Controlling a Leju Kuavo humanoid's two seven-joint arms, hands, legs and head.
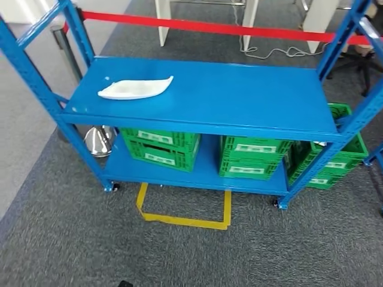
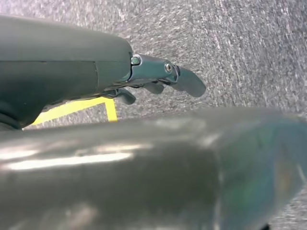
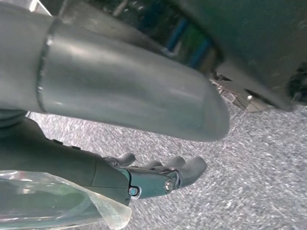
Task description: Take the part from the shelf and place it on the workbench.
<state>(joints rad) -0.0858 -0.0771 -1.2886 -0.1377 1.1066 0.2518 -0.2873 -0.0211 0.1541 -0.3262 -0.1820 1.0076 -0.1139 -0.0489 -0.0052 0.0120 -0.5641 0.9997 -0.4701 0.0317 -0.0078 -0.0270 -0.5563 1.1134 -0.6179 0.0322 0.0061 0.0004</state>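
Head view: unreadable white crate labels (image 1: 159, 137)

Part (image 1: 134, 89) on shelf (image 1: 234, 98), left.

Both hands (image 2: 159, 81) (image 3: 159, 175) empty (fingers apart)

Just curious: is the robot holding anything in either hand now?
Left hand: open, holding nothing.
Right hand: open, holding nothing.
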